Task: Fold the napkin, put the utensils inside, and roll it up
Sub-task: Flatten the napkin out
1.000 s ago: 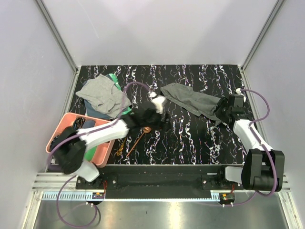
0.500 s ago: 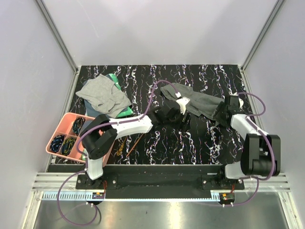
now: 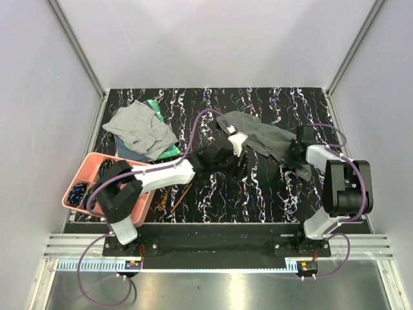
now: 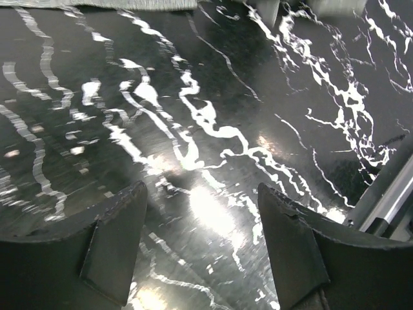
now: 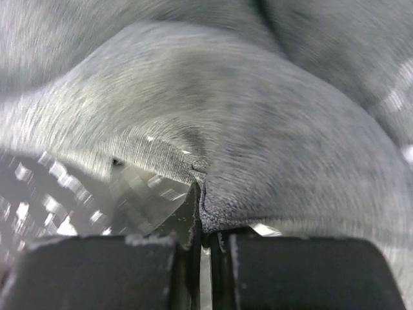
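Note:
The dark grey napkin lies crumpled in a band across the back right of the black marbled table. My right gripper is at its right end. In the right wrist view that gripper is shut on the napkin's stitched hem. My left gripper hovers just in front of the napkin's left end. Its fingers stand open over bare table with nothing between them. The utensils lie near the front left, beside the left arm.
A lighter grey cloth covers a green item at the back left. A pink tray holding small dark items sits at the front left. A metal rail shows at the right of the left wrist view.
My left arm has shifted a little sideways near the napkin's left end. The right gripper has shifted onto the napkin's right corner and shut on it.

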{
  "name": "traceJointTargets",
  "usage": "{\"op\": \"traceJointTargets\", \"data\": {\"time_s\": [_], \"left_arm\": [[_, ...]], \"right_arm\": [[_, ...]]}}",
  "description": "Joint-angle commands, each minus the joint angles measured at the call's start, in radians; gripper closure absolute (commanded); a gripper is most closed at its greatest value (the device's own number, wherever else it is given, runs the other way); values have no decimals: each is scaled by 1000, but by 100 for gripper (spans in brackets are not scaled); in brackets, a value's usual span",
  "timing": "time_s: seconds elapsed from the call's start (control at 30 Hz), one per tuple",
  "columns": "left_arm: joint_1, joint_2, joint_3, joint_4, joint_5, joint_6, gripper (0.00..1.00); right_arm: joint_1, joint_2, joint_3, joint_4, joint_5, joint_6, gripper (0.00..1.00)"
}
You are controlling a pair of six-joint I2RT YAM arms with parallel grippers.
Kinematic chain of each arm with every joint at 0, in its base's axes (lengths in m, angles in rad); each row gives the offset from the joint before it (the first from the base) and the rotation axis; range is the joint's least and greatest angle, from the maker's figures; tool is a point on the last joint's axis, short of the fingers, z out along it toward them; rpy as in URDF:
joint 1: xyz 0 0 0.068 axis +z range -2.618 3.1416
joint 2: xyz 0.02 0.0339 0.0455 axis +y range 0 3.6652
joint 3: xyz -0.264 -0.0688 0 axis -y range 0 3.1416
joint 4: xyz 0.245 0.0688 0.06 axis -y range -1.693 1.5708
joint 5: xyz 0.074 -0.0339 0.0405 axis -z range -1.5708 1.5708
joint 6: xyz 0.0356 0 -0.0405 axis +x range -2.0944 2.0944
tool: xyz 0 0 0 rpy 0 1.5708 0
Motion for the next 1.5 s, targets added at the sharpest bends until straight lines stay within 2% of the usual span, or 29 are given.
{"op": "traceJointTargets", "data": {"time_s": [0.0, 0.13, 0.2, 0.33, 0.4, 0.5, 0.63, 0.77, 0.93, 1.1, 1.47], "left_arm": [[48, -124, -66, 27, -46, 20, 29], [77, -193, -127, -4, -58, 23, 31], [94, -244, -165, -21, -109, 22, 31], [118, -350, -254, -33, -159, 16, 33], [124, -405, -276, -39, -170, 17, 33], [126, -430, -301, -32, -172, 33, 33], [126, -373, -275, -23, -146, 40, 35], [124, -249, -224, 58, -120, 39, 37], [114, -106, -98, 120, -129, 85, 42], [92, 43, 20, 135, -153, 173, 42], [85, 280, 241, 68, -75, 321, 46]], "right_arm": [[162, 14, 8, 14, -158, 30, 100], [336, 29, 2, 14, -228, 90, 100], [443, 33, 11, 15, -242, 106, 100], [529, 37, 37, 14, -296, 136, 100], [528, 7, 40, 4, -284, 136, 100], [504, -61, 72, -75, -169, 93, 100], [370, -104, 88, -98, -152, 43, 100], [268, -66, 95, -100, -146, -3, 100], [244, 6, 108, -82, -170, -19, 100], [224, 46, 95, -60, -153, -16, 100], [194, 19, 60, -55, -129, -19, 99]]}}
